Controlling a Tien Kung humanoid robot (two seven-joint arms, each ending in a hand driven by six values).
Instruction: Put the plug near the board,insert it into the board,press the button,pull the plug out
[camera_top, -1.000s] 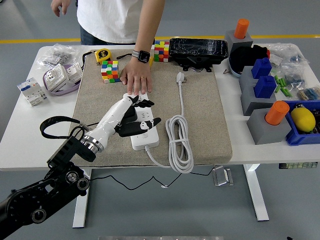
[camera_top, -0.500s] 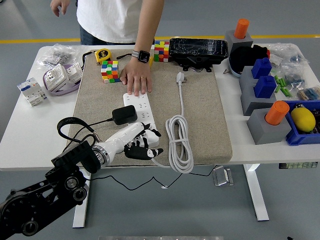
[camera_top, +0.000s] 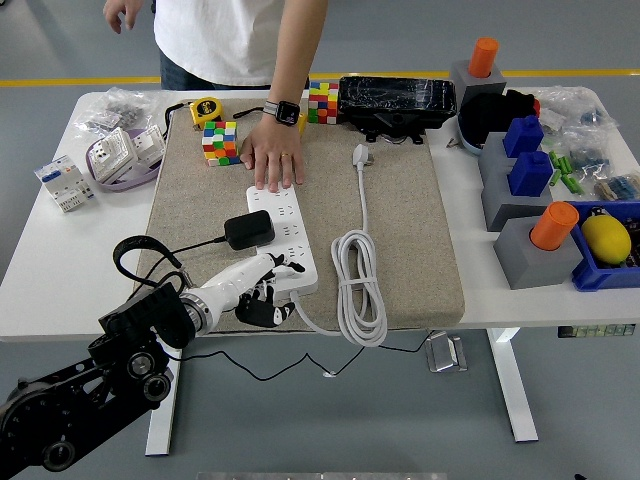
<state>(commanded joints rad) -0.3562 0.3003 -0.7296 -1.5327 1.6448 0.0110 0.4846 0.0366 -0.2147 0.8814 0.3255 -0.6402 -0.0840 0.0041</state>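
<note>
The left hand (camera_top: 262, 290) is hovering released at the power strip's (camera_top: 283, 240) near end. The black plug (camera_top: 249, 229) is sitting on the strip, seemingly inserted. Pressing well means one fingertip straight down on the button, probably beneath the hand.

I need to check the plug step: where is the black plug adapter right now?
In the head view, the black plug adapter sits on the left side of the white power strip, near its middle, between the person's hand and the robot's left hand.

White table (camera_top: 40, 270) on grey floor (camera_top: 560, 400), yellow line (camera_top: 80, 82).
</note>
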